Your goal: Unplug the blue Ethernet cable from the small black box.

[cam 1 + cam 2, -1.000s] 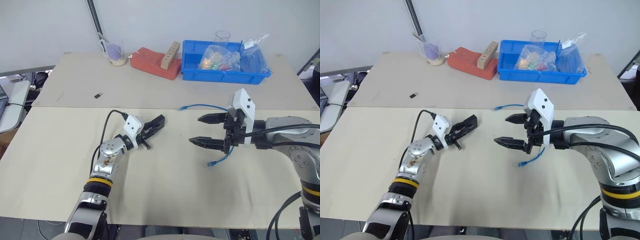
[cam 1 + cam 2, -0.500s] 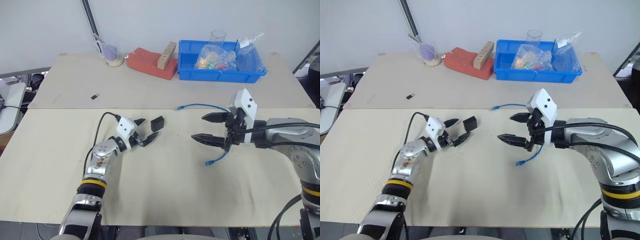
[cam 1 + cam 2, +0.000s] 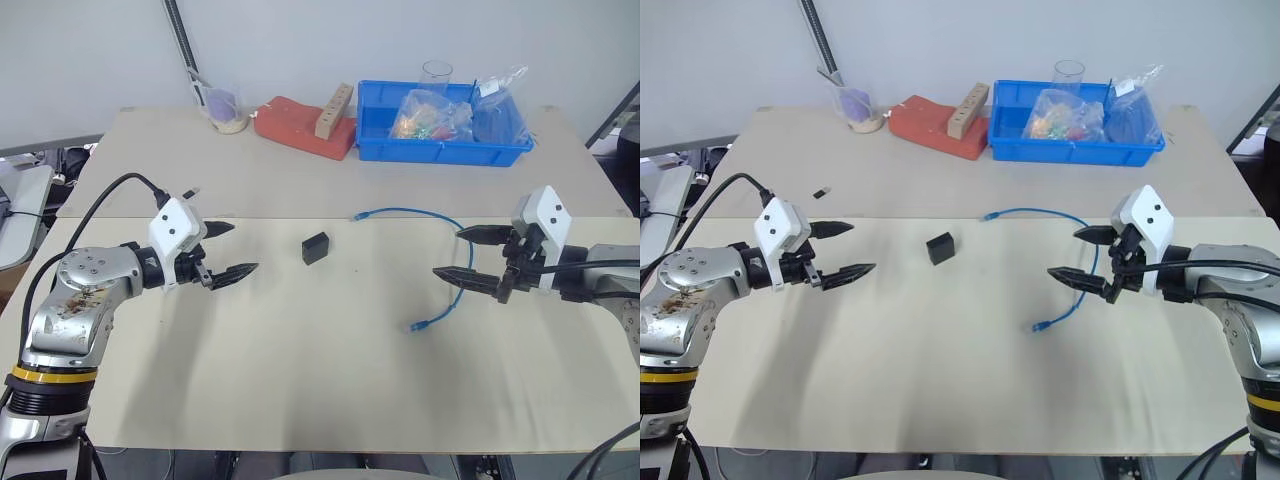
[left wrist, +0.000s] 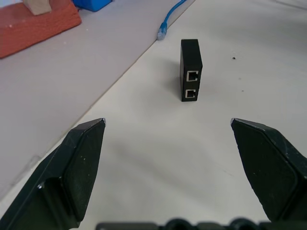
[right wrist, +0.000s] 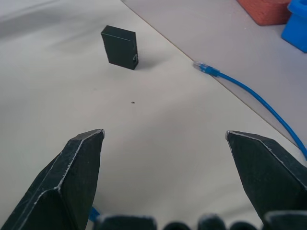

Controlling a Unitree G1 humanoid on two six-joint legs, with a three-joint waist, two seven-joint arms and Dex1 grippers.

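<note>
The small black box (image 3: 315, 247) stands on edge in the middle of the table, with two empty ports (image 4: 191, 84) facing my left gripper. The blue Ethernet cable (image 3: 410, 211) lies loose on the table in a curve, one plug (image 5: 205, 68) pointing toward the box but apart from it. My left gripper (image 3: 243, 248) hovers open to the left of the box, holding nothing. My right gripper (image 3: 448, 251) hovers open on the right, close to the cable's bend, also holding nothing.
At the back stand a blue bin (image 3: 450, 152) with bags and a glass, a red block (image 3: 295, 125) bearing a wooden piece, and a cup (image 3: 225, 108). A tiny dark stick (image 3: 820, 192) lies behind my left gripper.
My left gripper opened, let go of the box and drew back to the left; the box now stands alone. My right gripper moved right, away from the box, staying open.
</note>
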